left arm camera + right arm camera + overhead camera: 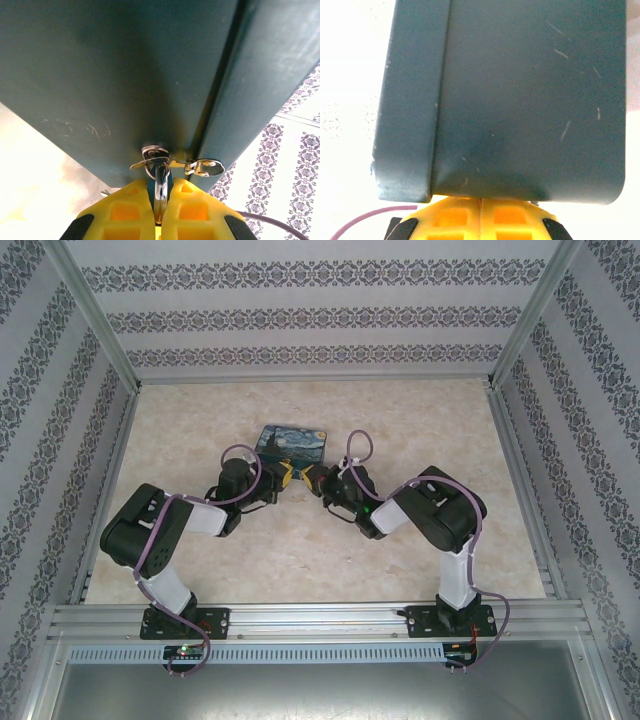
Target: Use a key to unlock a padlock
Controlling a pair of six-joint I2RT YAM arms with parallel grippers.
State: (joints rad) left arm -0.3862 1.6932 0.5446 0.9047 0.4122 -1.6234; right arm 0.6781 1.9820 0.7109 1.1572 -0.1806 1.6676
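A: So, where is the padlock [159, 182] sitting at this moment?

B: It is hanging at the clasp [202, 167] on the near face of the dark-blue box [292, 440], which is lying out on the table [420, 420]. In the left wrist view the left gripper [160, 197] is clenching it. The yellow fingers [125, 212] are pressing on the teal body from both sides, and the thin shackle is running up into the clasp.

A: And the right gripper [481, 201]?

B: Its jaws are pressing flat together just under the box's wall. Whether the key is lying pinched between them I am not able to tell, as it is too slim to be showing there. From above, both grippers are meeting tip to tip at the box's near edge.

A: How are you expecting these things to handle?

B: I am judging the padlock to be light, hard and slick, and to be swinging freely on its shackle. So it is asking for a grip across the flat sides of the body, leaving the keyhole end uncovered. The key is going to be the tricky one, I am guessing: stiff but thin, and likely to be twisting between the pads. I am thinking it wants pinching by the bow, blade pointing out, and lining up before any pushing.
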